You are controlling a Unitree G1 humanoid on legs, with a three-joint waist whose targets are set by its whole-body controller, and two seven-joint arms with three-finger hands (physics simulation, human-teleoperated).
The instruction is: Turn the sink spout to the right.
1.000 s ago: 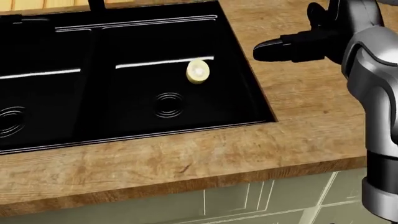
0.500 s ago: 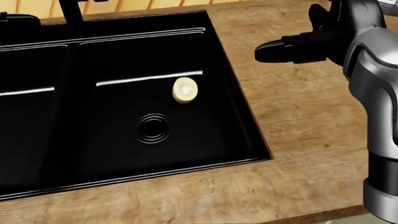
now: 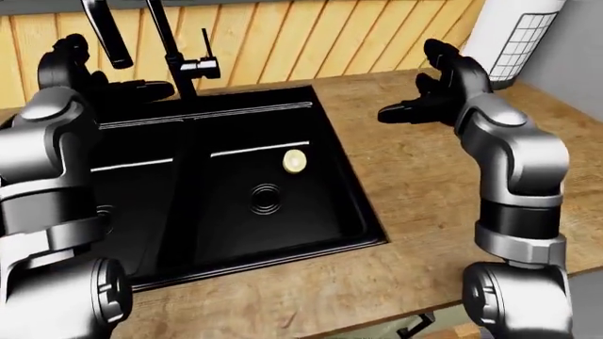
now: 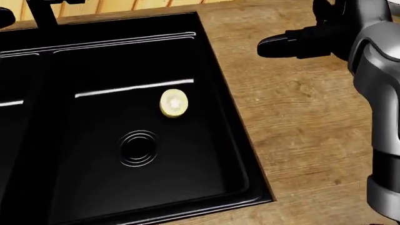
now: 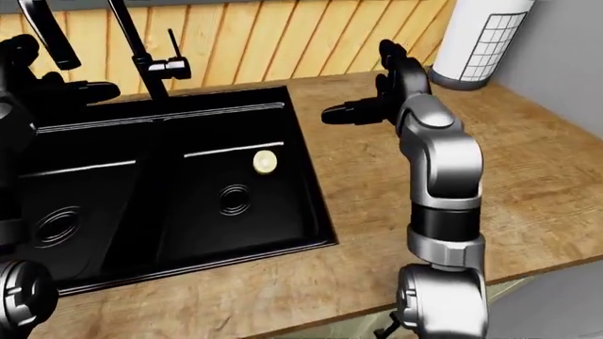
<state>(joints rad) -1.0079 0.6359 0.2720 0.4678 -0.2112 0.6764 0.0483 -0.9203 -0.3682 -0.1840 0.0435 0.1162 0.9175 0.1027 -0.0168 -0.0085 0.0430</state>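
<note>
You are standing at a wooden counter [image 3: 424,198] with a black double-basin sink [image 3: 217,205] set into it; a wall of vertical wooden slats [image 3: 311,35] is running along the top of the left-eye view; a white cylinder with a grid pattern [image 3: 514,32] is standing on the counter at the top right, beside a grey wall. The sink spout [image 3: 105,32] is rising from the faucet base [image 3: 184,78] at the sink's top edge and arching to the left, its outlet hanging over the left basin. Your left hand [image 3: 90,81] is hovering just beside the spout, not touching it, fingers spread open; your right hand [image 3: 424,102] is hovering over the bare counter right of the sink, fingers extended and holding nothing. A pale round slice [image 4: 174,103] is lying in the right basin above the drain [image 4: 139,147].
</note>
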